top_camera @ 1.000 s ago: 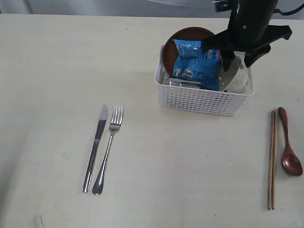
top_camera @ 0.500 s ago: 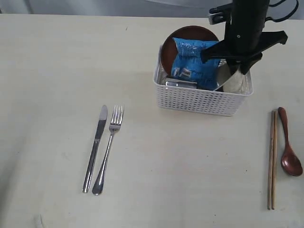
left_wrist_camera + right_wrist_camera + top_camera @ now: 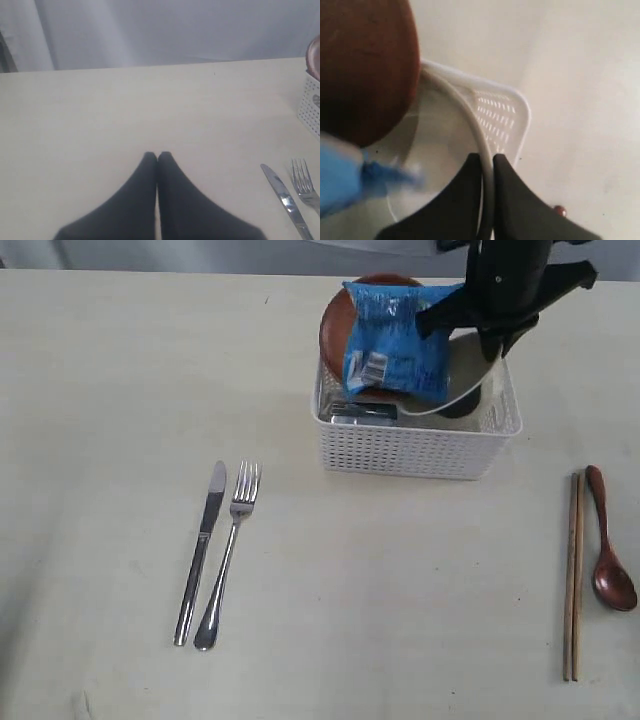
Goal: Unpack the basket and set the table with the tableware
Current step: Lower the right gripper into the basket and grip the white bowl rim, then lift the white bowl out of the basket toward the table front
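Right jaws tight on bowl (image 3: 440, 150) rim

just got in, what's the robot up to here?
It's setting the table from the white basket. The right gripper is shut on the rim of the pale bowl, tilted inside the basket alongside the blue snack packet and brown plate. The knife and fork already lie out on the left, chopsticks and spoon on the right. The left gripper is shut, idle above the table.

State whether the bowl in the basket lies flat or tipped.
Tipped: the bowl slants, its rim pinched by the right gripper and raised above the basket wall.
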`<state>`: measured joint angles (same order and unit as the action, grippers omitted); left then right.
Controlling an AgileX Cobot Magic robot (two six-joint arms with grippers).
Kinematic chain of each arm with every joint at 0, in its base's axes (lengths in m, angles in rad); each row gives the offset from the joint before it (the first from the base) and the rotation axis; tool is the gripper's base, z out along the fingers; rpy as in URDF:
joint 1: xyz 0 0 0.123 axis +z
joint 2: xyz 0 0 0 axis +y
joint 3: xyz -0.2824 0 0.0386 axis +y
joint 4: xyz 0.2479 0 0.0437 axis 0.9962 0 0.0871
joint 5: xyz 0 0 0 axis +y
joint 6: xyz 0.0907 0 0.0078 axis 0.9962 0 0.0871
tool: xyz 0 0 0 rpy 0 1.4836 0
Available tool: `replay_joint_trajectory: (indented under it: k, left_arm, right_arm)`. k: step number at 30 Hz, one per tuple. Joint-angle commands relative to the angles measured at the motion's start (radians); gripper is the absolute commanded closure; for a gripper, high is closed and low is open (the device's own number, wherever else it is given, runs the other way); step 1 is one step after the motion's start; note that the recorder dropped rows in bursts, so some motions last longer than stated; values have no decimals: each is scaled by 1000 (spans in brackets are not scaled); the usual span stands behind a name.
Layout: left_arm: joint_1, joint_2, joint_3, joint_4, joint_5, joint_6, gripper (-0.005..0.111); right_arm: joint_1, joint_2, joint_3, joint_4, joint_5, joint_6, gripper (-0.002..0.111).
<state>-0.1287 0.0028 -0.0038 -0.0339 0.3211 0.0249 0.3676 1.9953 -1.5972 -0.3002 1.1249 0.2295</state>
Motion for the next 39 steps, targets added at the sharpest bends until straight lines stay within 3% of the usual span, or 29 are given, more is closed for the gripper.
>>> replay_joint_trajectory:
  k: [1,11,25,39]
  left_arm:
    - [3,-3,4,4,-2,6,107]
    - [3,-3,4,4,-2,6,107]
    - [3,-3,4,4,-2,6,107]
    - [3,-3,4,4,-2,6,107]
  right_arm:
    - [-3,-10,-55,-110,19,-14,109]
    - [0,-6,-53,-182,96,-92,109]
    - [122,-6,-53,-592,96,-100,109]
    - [135,-6,-23,-634,96,-195,109]
